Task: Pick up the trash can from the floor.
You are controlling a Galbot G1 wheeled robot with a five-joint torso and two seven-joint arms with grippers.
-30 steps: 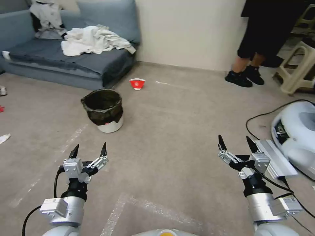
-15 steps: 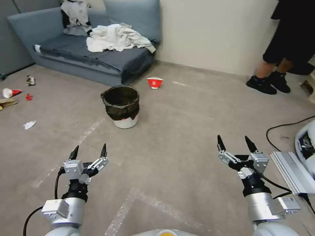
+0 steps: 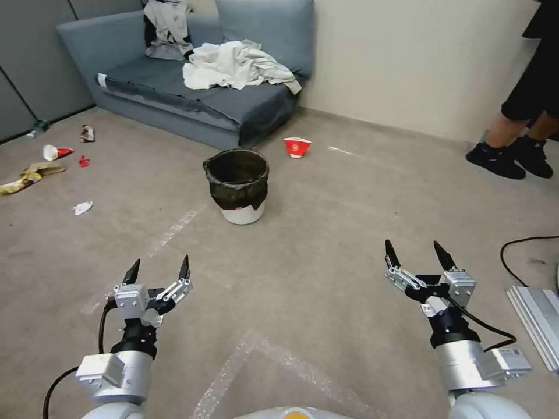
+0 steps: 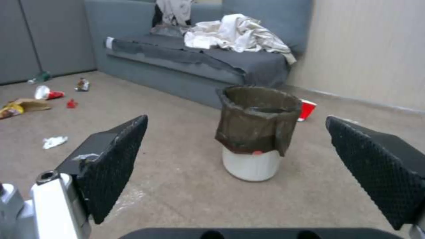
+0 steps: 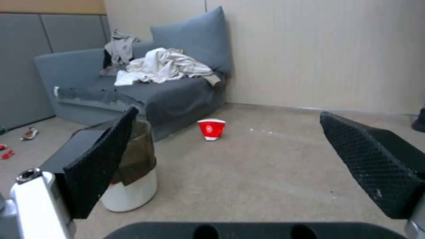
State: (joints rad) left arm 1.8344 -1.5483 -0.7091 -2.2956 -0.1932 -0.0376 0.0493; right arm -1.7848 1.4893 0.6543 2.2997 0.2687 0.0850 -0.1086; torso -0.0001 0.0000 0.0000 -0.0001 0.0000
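Note:
The trash can [image 3: 239, 185], a small white bin with a dark bag folded over its rim, stands upright on the beige floor [image 3: 326, 209] ahead, slightly left of centre. It also stands between the open fingers in the left wrist view [image 4: 256, 132], and one finger partly hides the trash can [image 5: 137, 179] in the right wrist view. My left gripper [image 3: 158, 266] is open, low at the left, well short of the can. At the right my right gripper [image 3: 414, 252] hangs open and empty, also apart from it.
A grey sofa [image 3: 174, 99] with crumpled clothes stands behind the can. A red-and-white paper bowl [image 3: 297, 146] lies beyond it. Scattered litter [image 3: 52, 157] lies at the far left. A person's legs [image 3: 518, 151], a black cable [image 3: 518, 250] and a metal rail [image 3: 538, 326] are at the right.
The whole view has shifted: the camera has turned left, so the can now sits nearer centre and more litter shows at left. Both grippers hold the same open pose.

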